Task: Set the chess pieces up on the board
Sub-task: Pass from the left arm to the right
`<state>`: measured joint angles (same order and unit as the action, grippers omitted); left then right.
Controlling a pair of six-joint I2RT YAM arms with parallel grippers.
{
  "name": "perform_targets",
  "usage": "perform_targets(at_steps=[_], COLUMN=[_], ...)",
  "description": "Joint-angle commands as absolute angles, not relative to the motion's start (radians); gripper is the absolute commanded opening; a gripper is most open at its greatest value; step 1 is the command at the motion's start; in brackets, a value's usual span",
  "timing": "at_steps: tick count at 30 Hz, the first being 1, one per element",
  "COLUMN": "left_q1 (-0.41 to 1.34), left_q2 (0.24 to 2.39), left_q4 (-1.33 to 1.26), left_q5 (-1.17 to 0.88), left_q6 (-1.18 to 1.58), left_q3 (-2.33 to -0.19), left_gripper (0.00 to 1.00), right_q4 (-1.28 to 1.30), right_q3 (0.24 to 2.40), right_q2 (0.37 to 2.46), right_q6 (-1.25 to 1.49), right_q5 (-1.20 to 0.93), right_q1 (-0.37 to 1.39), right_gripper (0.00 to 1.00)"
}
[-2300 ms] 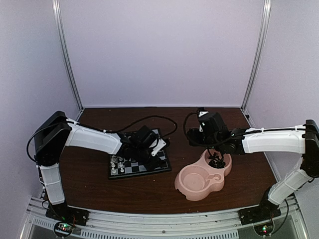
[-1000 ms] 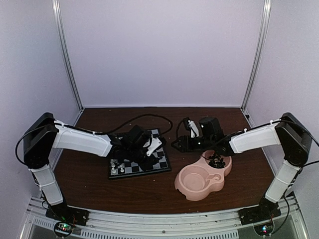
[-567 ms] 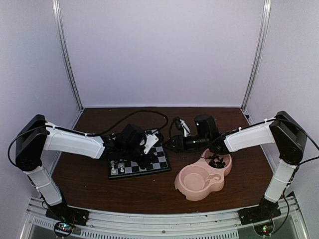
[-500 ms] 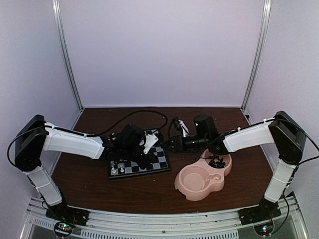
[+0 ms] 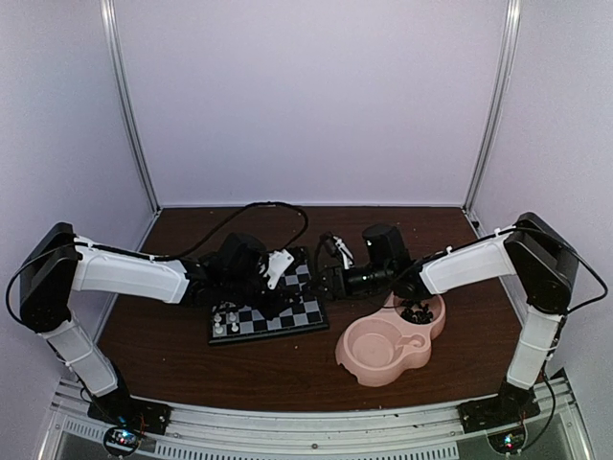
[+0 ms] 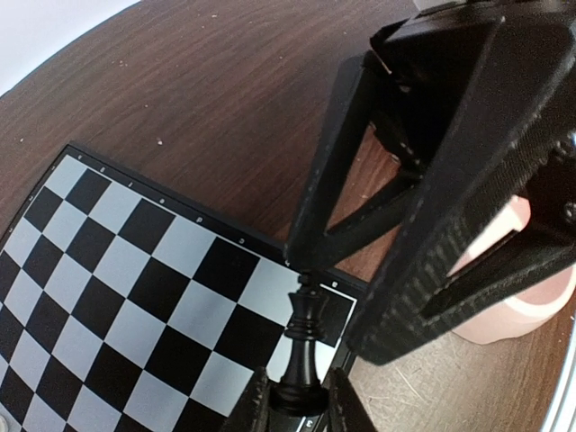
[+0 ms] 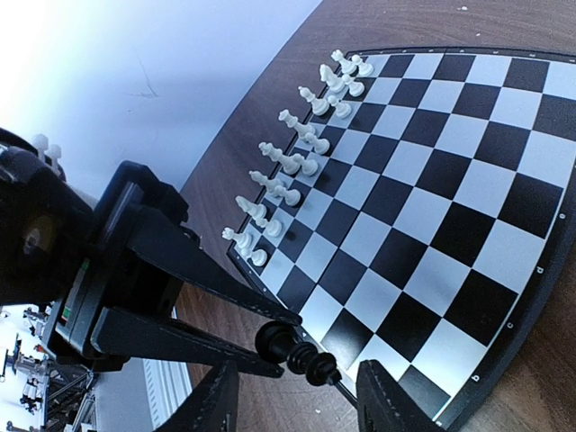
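Note:
My left gripper (image 6: 297,398) is shut on the base of a black chess piece (image 6: 306,337), a tall crowned one, held tilted over the right edge of the board (image 6: 135,270). My right gripper (image 7: 297,398) is open. Its fingers (image 6: 432,225) stand on either side of that black piece (image 7: 295,349) with a gap on each side. In the top view the two grippers meet, left gripper (image 5: 295,283) facing right gripper (image 5: 324,280). White chess pieces (image 7: 297,153) stand in two rows along the board's far left side (image 5: 227,319).
A pink double-bowl dish (image 5: 356,356) sits right of the board; its upper bowl holds several black pieces (image 5: 417,311). A black cable loops behind the arms. Dark brown table, with pale walls and metal posts around it.
The right arm has swung left from above the pink dish to the board's right edge, meeting the left gripper. The left arm drew back slightly, still gripping the black piece.

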<state>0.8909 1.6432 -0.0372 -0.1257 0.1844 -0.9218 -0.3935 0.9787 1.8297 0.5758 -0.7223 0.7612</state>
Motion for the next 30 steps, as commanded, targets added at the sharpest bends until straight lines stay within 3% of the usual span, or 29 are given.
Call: perform_targets(at_steps=[1,12,17,24,26,30], left_q1=[0.890,0.890,0.890,0.890,0.890,0.889], left_q2=[1.618,1.603,1.593,1.600,1.601,1.599], left_q4=[-0.090,-0.115,-0.120,-0.100,-0.099,-0.094], left_q5=[-0.146,-0.181,-0.174,-0.137,-0.136,-0.116], left_q6=[0.194,0.197,0.197,0.198,0.198,0.200], left_q3=[-0.913,-0.897,-0.890,-0.897,-0.899,-0.898], left_gripper=[0.11,0.11,0.11,0.12,0.15,0.41], right_q4=[-0.408,-0.382,-0.381,-0.378,-0.375,-0.351], right_q3=[1.013,1.029,1.032,1.026,1.025,1.020], right_q2=[1.850,1.864,1.868,1.857,1.855,1.842], right_q6=[0.574,0.567,0.568,0.560,0.557,0.537], right_q5=[-0.758,-0.756,-0.764,-0.750,-0.745,-0.707], right_q1=[0.777,0.778,0.779,0.781,0.781,0.780], right_gripper=[0.46,0.41,0.22,0.10,0.05,0.00])
